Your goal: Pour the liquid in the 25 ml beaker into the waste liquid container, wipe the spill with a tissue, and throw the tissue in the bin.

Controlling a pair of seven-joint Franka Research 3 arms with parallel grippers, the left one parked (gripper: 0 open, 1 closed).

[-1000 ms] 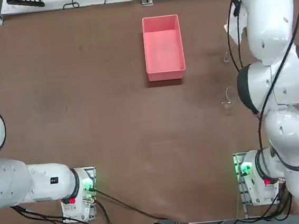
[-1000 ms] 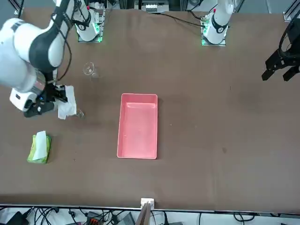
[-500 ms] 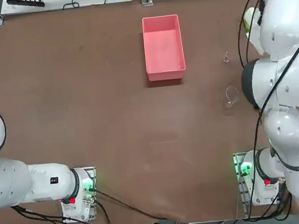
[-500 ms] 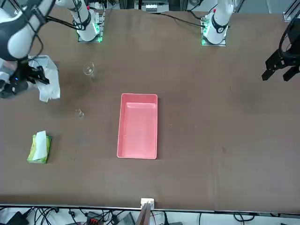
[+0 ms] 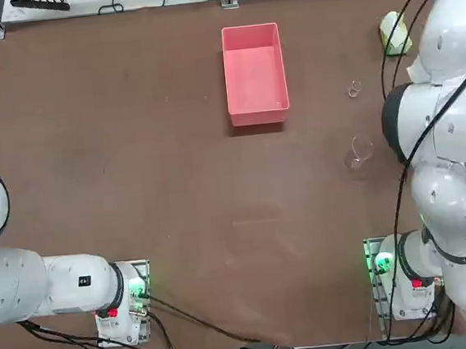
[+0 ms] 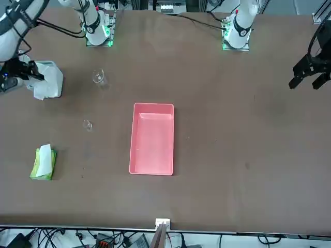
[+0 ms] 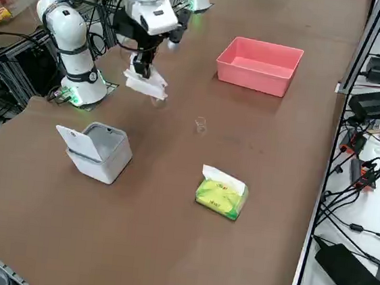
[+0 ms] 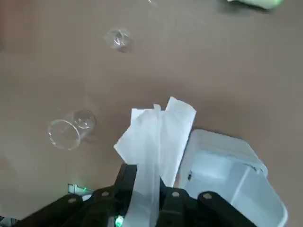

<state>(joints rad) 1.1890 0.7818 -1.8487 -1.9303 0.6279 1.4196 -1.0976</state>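
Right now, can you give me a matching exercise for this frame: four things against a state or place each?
Things:
1. tissue
2. bin
3. waste liquid container
4. 25 ml beaker

States:
a. lid open
b. pink, mid-table
c. pinched in the right gripper
d. standing upright between the tray and the tissue pack

Pairs: 1-c, 2-a, 3-b, 4-d
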